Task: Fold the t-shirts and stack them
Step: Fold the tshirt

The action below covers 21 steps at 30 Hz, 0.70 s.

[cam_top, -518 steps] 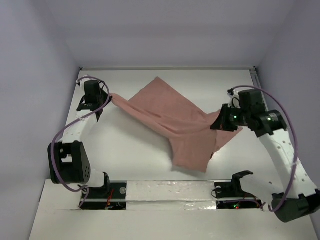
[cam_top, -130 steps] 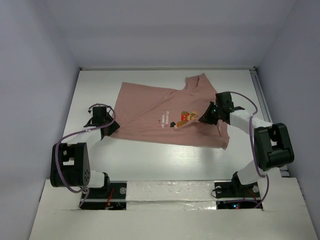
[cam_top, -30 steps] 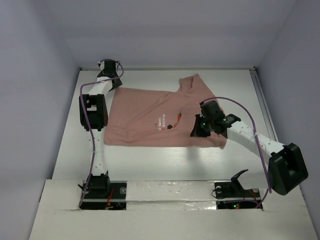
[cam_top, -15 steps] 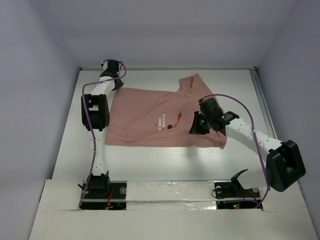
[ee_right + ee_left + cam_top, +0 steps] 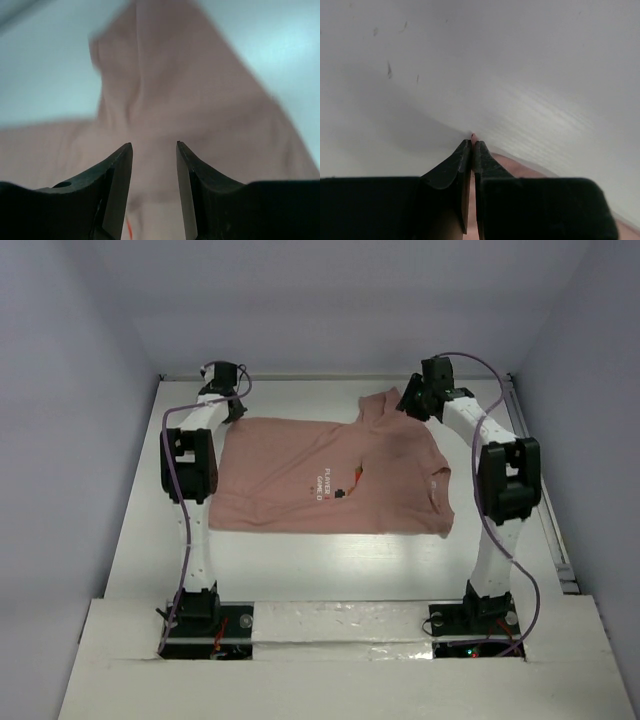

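The salmon-pink t-shirt point(image 5: 330, 475) lies spread flat on the white table, print side up, with small white text and red and dark marks point(image 5: 335, 483) at its chest. At the shirt's far-left corner my left gripper point(image 5: 231, 411) is shut, and in the left wrist view a sliver of pink cloth point(image 5: 472, 136) shows between its closed tips point(image 5: 472, 143). At the far right my right gripper point(image 5: 411, 403) stands open beside the raised sleeve point(image 5: 383, 405). In the right wrist view its jaws point(image 5: 154, 145) hover apart over the t-shirt's rumpled pink fabric point(image 5: 165, 90), holding nothing.
Pale walls close in the table on the left, back and right. A metal rail point(image 5: 520, 415) runs along the right edge. The arm bases sit on the white ledge point(image 5: 340, 620) at the near edge. Both arms reach far back along the shirt's two sides.
The right arm swung from the shirt's right middle to the far sleeve and its jaws opened. The left gripper stayed shut at the shirt's far-left corner.
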{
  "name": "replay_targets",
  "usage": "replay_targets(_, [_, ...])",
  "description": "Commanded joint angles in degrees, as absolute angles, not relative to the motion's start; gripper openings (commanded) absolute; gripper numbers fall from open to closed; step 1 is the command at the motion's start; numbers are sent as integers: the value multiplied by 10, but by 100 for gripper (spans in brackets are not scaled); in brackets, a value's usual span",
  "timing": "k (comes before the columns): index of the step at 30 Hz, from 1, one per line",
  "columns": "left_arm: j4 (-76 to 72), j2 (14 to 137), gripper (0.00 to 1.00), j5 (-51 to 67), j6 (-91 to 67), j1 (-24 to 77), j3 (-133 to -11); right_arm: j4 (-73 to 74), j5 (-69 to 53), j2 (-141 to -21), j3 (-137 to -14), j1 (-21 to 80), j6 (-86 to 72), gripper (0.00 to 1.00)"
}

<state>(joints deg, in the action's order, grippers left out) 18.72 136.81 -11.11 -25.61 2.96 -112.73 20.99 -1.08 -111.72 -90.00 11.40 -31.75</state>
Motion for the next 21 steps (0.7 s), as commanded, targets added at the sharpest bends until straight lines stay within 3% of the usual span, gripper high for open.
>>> replay_targets(1, [193,1288,0,-109,-271,31,-1093,197,16,-1250,-1060,88,-300,47])
replay_targets(7, [197,1274,0,-111,-265,31,-1069,254,4,-1453,-1317,68,-309,53])
replay_targets(11, [196,1276,0,-111,-253,31,-1070,263,-49,-1518,-1402,62,-315,57])
replay_targets(21, [199,1288,0,-105,-253,31,-1078,231,-88,-1556,-1426,51,-340,48])
